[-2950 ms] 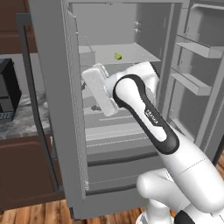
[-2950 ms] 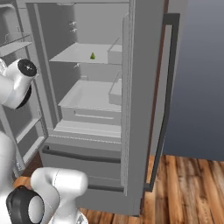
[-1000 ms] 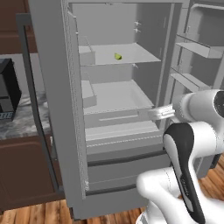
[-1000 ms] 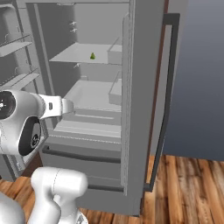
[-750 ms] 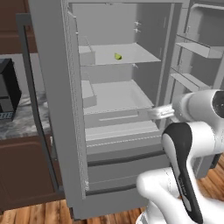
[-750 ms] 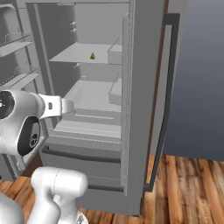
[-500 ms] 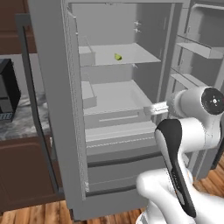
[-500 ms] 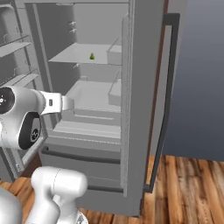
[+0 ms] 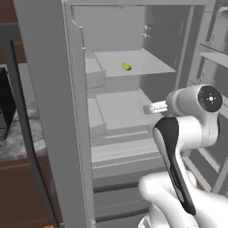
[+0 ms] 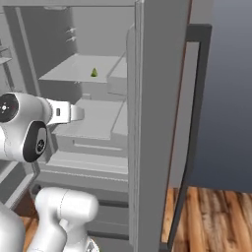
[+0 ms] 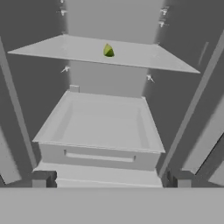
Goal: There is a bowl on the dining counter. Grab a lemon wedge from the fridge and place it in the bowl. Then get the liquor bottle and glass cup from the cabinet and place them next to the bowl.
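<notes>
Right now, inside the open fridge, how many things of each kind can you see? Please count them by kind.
lemon wedge: 1
shelf: 1
drawer: 1
Total: 3

Green-yellow lemon wedge sits upright on fridge shelf.

You get flat, even rendered light with no clear source and no glare. The fridge interior reads mid-grey, its side walls darker in the hand view. Shadows are soft, just faint shading under the shelf. The base views are soft and low in detail; edges look slightly jagged. The lemon wedge is small but distinct. You see no edge distortion.
</notes>
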Motion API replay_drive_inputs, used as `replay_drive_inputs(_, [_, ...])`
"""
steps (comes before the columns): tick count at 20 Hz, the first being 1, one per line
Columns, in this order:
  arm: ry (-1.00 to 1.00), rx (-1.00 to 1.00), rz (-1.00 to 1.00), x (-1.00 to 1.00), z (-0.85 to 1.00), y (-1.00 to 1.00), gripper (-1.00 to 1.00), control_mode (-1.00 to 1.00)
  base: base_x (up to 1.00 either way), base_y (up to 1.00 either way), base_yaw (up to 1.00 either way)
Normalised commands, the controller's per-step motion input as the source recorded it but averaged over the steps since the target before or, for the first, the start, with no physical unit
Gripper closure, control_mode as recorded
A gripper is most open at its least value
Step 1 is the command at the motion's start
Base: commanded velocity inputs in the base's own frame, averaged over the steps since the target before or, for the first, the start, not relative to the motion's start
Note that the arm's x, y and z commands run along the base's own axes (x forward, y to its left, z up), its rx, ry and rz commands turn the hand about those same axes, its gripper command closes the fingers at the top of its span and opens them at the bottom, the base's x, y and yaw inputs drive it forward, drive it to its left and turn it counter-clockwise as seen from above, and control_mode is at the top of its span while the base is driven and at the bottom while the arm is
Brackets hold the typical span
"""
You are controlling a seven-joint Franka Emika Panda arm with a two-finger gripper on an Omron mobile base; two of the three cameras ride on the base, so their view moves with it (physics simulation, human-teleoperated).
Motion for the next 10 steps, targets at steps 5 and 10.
replay_drive_inputs(5, [0.00,0.00,0.00,0.00,0.00,0.00,-1.00,1.00,0.52,0.04,0.00])
replay_drive_inputs(10, [0.00,0.00,0.00,0.00,0.00,0.00,-1.00,1.00,0.61,0.09,0.00])
